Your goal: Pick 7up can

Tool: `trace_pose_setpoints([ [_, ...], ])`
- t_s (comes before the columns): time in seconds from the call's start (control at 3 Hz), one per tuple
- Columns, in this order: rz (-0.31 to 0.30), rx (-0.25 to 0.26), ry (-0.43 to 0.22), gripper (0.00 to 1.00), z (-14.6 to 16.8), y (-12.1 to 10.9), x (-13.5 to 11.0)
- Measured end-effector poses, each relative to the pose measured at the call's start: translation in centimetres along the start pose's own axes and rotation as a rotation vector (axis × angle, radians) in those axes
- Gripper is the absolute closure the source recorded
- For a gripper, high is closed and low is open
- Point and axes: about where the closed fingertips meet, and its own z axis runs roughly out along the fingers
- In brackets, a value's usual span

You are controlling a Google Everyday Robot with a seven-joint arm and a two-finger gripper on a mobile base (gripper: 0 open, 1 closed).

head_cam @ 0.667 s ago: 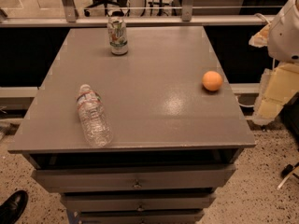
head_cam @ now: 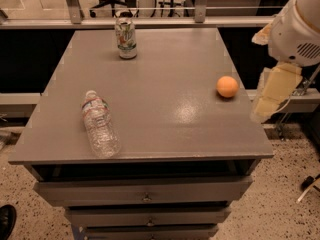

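Can (head_cam: 126,36): stands upright at the far end of the table, left of the middle and close to the back edge; white and green label, silver top.
Gripper (head_cam: 272,96): hangs in the air past the table's right edge, below the arm's white housing, pale yellow, pointing down and a little to the left. It is spread wide open. It is well apart from the can and touches nothing on the table.
Arm (head_cam: 300,29): comes in from the upper right corner, beside the table and not over it.
Table (head_cam: 165,69): grey flat top with a sheen right of the middle.
Bottle (head_cam: 100,124): clear plastic, lies on its side near the front left, cap toward the back, red band near the neck.
Orange (head_cam: 227,86): rests on the table near the right edge, just left of the gripper.
Drawers (head_cam: 145,194): grey fronts stacked under the top.
Floor (head_cam: 280,204): speckled.
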Motion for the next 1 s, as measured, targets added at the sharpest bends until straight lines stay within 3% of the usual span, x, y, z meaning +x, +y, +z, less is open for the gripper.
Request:
trace_pose_setpoints([
  [0.33,0.037,0.042,-0.122,0.0,4.9,-5.3,-4.5],
  [1.0,0.137,0.071,-0.259,0.0,9.8,-9.8,-11.4],
])
